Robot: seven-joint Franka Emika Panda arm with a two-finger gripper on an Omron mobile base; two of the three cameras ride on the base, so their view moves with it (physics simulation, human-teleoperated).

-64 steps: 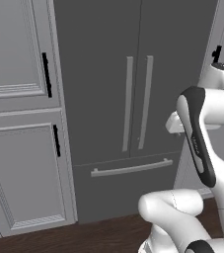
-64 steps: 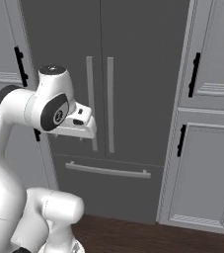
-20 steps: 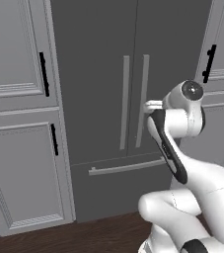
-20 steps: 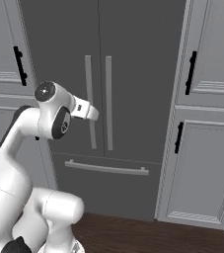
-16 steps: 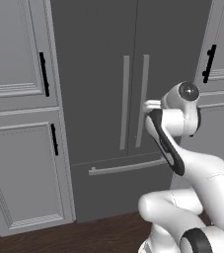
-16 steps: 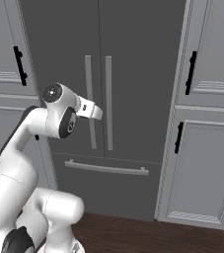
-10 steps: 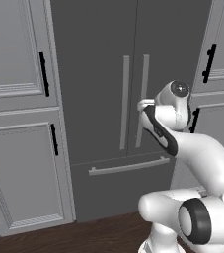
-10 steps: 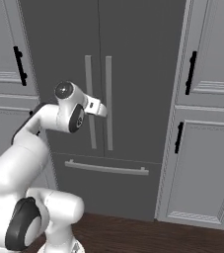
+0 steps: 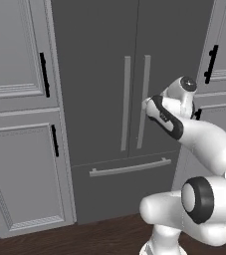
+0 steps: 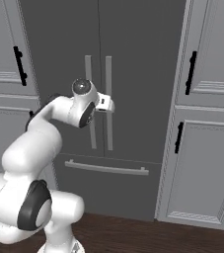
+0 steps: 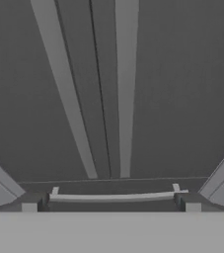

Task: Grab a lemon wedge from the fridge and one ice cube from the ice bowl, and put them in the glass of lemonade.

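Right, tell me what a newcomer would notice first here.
The tall dark grey double-door fridge fills the middle, doors shut, with two long grey bar handles side by side. The white arm's open gripper reaches up close to those handles. Light grey panelled cabinets with black handles flank it.

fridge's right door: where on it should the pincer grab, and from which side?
Judging from the frames, grip the right door's bar handle near mid-height. It is a long vertical bar standing off the fridge front beside the centre seam, so open fingers can straddle it side to side. Come straight in from the front; the pincer already sits open at about that height, facing the doors.
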